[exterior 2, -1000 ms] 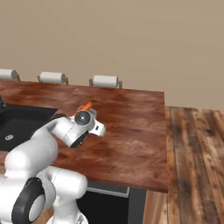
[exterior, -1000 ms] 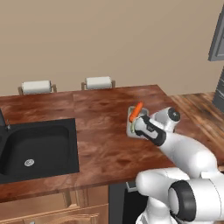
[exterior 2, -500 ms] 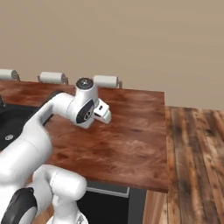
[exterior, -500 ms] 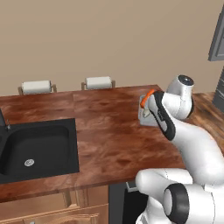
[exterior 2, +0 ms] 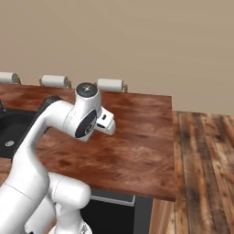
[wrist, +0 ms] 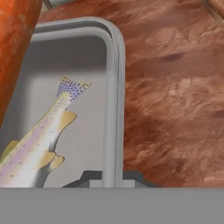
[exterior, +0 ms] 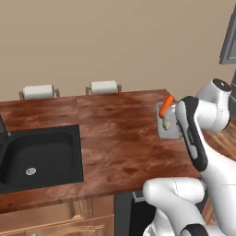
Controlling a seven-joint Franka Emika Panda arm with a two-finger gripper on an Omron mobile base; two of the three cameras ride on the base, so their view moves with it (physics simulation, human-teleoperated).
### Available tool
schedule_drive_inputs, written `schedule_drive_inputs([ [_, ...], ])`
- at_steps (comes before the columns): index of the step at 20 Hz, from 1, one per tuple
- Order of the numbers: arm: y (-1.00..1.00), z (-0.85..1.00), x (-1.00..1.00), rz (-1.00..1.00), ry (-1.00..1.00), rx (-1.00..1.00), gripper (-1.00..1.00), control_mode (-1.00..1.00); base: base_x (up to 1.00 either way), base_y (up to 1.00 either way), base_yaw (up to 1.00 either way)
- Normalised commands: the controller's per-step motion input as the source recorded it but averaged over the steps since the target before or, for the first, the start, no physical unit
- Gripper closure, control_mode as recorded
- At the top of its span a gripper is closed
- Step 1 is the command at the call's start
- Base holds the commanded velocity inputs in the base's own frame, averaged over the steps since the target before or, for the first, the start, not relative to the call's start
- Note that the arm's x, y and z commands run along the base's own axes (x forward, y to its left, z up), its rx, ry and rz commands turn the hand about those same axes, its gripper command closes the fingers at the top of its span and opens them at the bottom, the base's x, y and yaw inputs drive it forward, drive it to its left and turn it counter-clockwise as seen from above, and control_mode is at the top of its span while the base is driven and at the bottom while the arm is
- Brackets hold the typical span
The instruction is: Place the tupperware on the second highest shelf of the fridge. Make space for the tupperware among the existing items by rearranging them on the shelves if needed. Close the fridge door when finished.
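Observation:
My gripper (wrist: 111,178) is shut on the right rim of the tupperware (wrist: 83,65), a shallow grey container. Inside it lies a speckled fish (wrist: 37,144), and an orange carrot (wrist: 15,48) sticks out at its upper left. In the left base view the tupperware (exterior: 171,130) hangs tilted above the right end of the wooden counter (exterior: 120,143), with the carrot (exterior: 166,104) poking from its top and the gripper (exterior: 166,123) at its right rim. In the right base view the white hand (exterior 2: 106,122) shows over the counter, and the arm hides the container.
A black sink (exterior: 39,154) is set into the counter's left part. Three paper towel rolls (exterior: 39,91) (exterior: 103,86) stand along its back edge. Plank floor (exterior 2: 205,160) lies beyond the counter's right end. A dark grey panel (exterior: 229,37) shows at the upper right.
The arm has risen and swung to the right, carrying the tupperware with the carrot from the counter's middle right towards its right end. The cameras have not moved.

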Motion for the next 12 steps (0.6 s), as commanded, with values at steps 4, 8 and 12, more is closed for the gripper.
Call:
schedule_drive_inputs([
  [4, 0.0, 0.13, -0.62, 0.14, -0.07, 0.0, 1.0, -1.0, 0.0, 0.0, 0.0],
  [8, 0.0, 0.19, -0.24, 0.14, 0.0, 0.0, 1.0, -1.0, 0.0, 0.0, 0.0],
  [12, 0.0, 0.32, -0.01, 0.16, 0.0, 0.0, 1.0, -1.0, 0.0, 0.0, 0.0],
])
